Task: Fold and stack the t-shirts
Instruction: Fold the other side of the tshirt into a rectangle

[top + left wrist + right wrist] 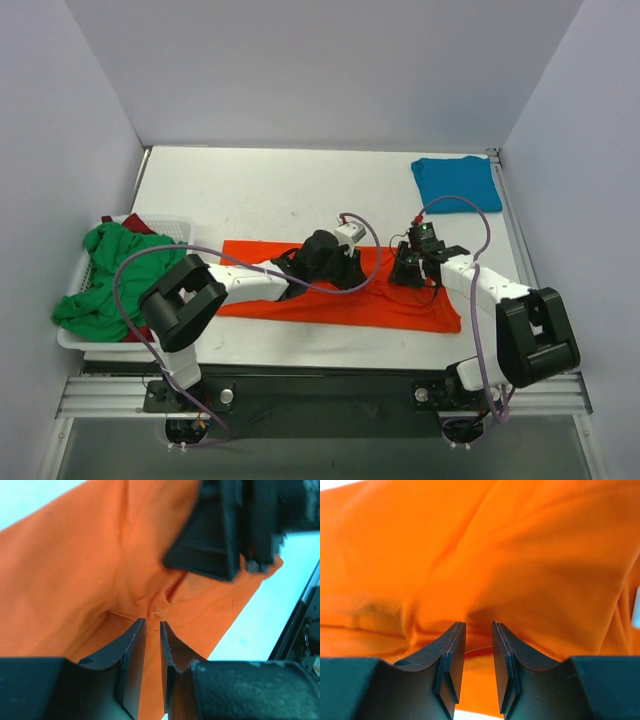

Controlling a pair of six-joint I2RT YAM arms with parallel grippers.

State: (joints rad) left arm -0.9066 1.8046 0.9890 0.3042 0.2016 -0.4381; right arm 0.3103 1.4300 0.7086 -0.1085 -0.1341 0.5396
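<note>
One shirt down, three to go (by my count)! The teal t-shirt [456, 183] sits folded at the far right corner of the desk [250, 190], the only finished piece and the likely start of the stack. The orange-red t-shirt [330, 305] is in play, stretched in a long band along the near edge with both arms over it. The green t-shirt [105, 275] and a sliver of the dark red t-shirt [135, 222] lie heaped in the white basket [170, 222] at the left edge, not yet folded.

Now the close-ups. The left wrist view shows the left fingers [132, 650] slightly apart above the orange cloth, nothing pinched between the tips, a detail the top view hides under the arm. From the right wrist, the right fingers [452, 650] stand narrowly apart against a ridge of orange. Gripping or merely pressing, I cannot tell. Only the top view shows the teal shirt and the basket.
</note>
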